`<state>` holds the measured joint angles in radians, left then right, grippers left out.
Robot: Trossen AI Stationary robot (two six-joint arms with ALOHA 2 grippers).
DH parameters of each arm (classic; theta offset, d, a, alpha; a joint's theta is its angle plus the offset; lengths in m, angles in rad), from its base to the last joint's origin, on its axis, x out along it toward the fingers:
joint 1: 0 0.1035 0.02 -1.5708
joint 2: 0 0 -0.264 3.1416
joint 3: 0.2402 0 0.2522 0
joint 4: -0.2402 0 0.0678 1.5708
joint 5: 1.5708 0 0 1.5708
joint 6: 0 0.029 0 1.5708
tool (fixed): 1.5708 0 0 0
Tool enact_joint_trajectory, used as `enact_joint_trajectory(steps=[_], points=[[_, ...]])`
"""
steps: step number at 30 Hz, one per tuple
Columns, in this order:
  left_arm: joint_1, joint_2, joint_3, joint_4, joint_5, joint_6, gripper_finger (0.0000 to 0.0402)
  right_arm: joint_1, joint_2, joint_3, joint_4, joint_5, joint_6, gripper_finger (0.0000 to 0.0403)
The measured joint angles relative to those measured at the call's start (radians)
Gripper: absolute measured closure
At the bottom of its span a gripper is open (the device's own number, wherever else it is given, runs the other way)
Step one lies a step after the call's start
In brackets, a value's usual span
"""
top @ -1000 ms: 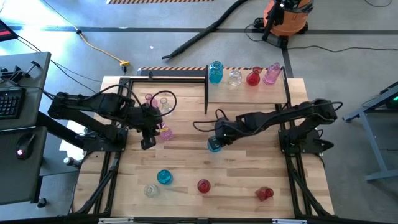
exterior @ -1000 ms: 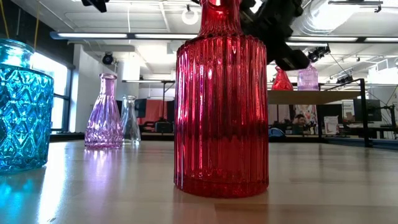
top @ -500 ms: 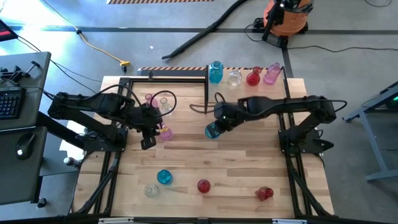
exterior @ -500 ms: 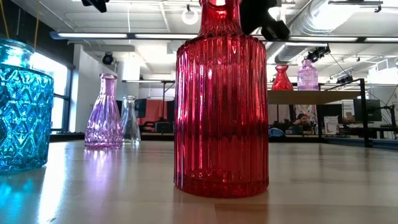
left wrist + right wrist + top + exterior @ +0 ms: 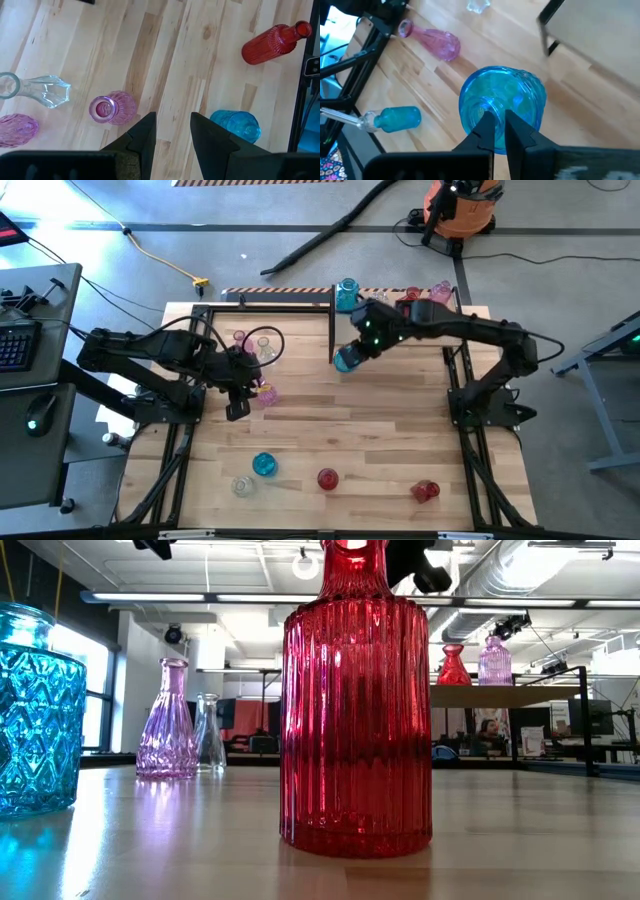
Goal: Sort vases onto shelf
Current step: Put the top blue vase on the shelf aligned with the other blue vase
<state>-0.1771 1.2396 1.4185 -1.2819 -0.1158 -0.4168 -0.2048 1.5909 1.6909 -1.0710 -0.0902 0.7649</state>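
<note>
Blue vase [image 5: 344, 360] clamped in my right claw [image 5: 349, 356]; I keep it upright, clear the shelf [image 5: 400, 328] edge, lower gently beside other blue.

We see a grey concrete floor [image 5: 560, 240] around the table, an orange shop vacuum [image 5: 460, 205] at one o'clock, and strip lights [image 5: 200, 598] under an open ceiling.

One camera hangs above me, looking straight down on the whole light wooden table [image 5: 330, 430]. Another sits at tabletop height, looking level across it, right against a ribbed red glass vase [image 5: 356, 705]. My wrist cameras look down close past my fingers; the left one shares that same vase with the overhead view.
</note>
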Motion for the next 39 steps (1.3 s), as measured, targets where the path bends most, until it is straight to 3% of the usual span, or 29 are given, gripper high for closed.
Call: enact_joint_trajectory(steps=[18, 39], points=[[0.059, 0.0, 0.0, 0.004, -0.026, -0.027, 0.0289, -0.333, 0.0, 0.006, 0.021, -0.2, -0.197, 0.0403], [0.259, 0.0, 0.0, 0.061, -0.027, 0.09, 0.0289, -0.37, 0.048, 0.006, 0.089, -0.222, -0.193, 0.0403]])
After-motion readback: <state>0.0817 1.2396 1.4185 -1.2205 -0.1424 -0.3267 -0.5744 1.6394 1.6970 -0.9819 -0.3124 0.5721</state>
